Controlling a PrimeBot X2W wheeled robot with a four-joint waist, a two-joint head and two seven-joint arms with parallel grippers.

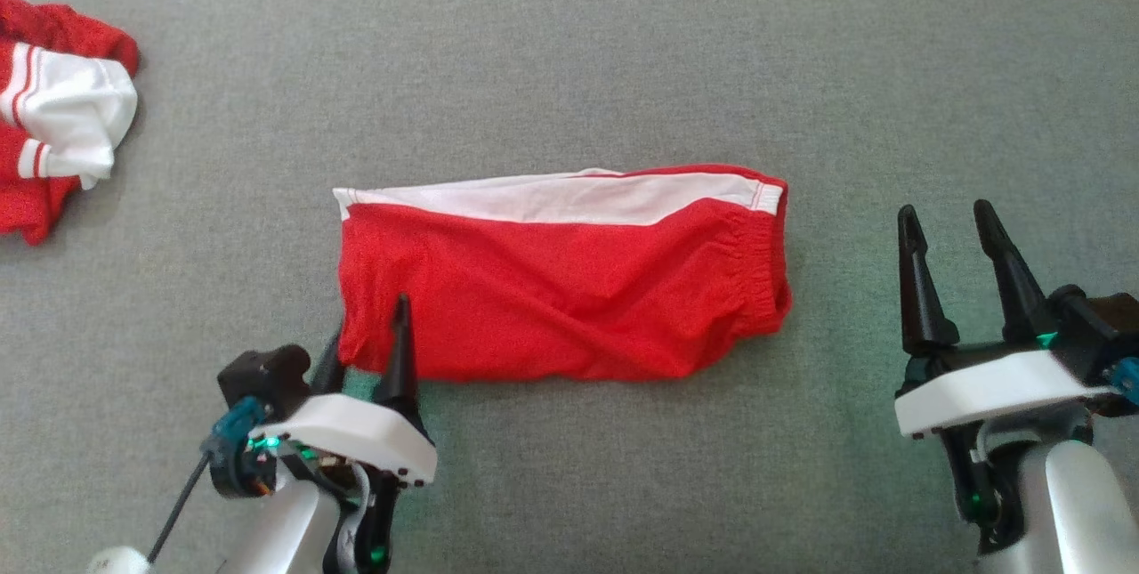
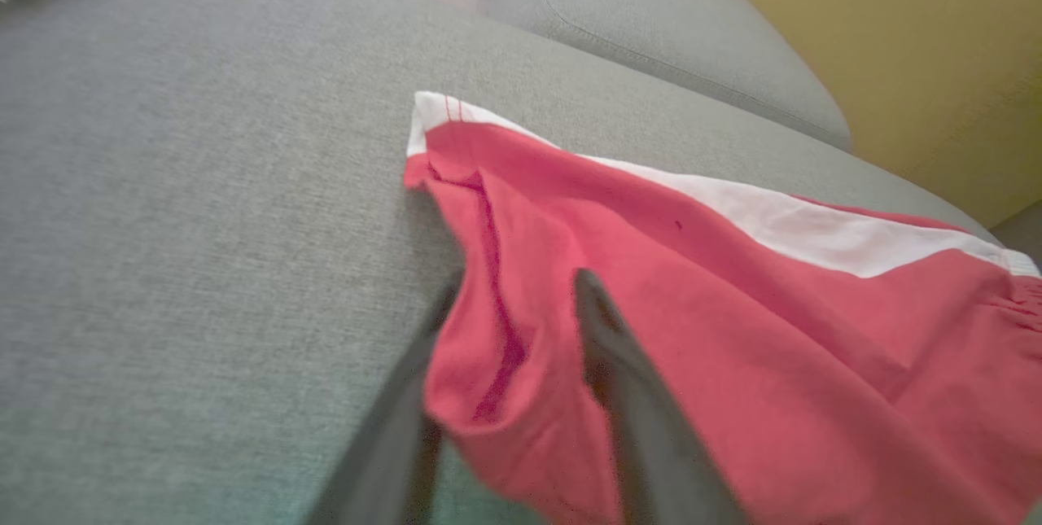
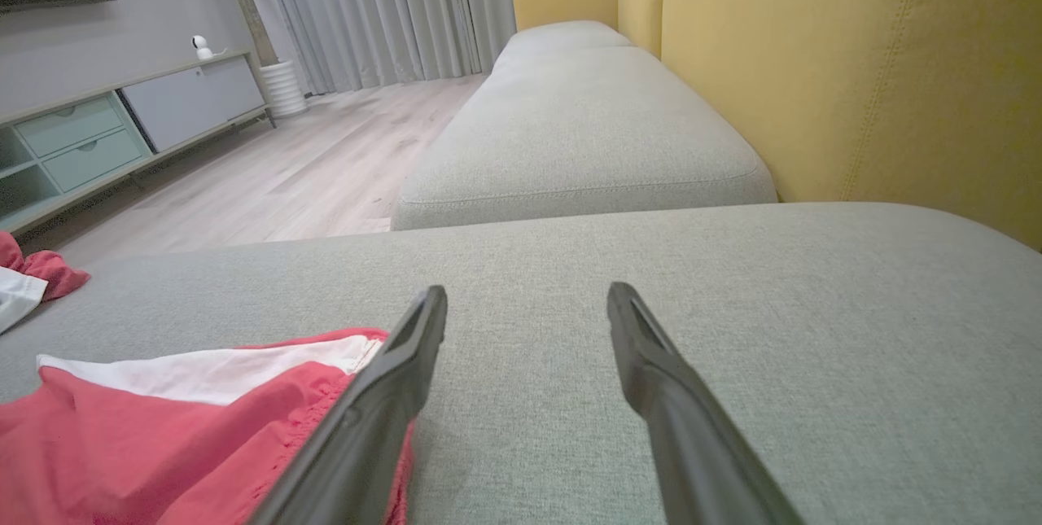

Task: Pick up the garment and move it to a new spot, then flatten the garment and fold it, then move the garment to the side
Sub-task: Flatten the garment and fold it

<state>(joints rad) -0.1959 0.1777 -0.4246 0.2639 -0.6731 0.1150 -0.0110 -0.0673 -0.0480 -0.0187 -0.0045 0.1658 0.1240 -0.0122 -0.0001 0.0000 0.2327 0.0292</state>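
We see left pincer low, fingers parted; right pincer spread wide, fingers pointing forward.

Big grey cushion carries everything. A crumpled red-and-white clothes pile sits at its left edge. Beyond it there's a second grey seat cushion, a yellow backrest, wood floor, grey curtains, and a low cabinet with a little white camera on top.

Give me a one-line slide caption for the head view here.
Folded red shorts lie on a grey cushion; left gripper straddles their near corner, right gripper hangs open alongside.
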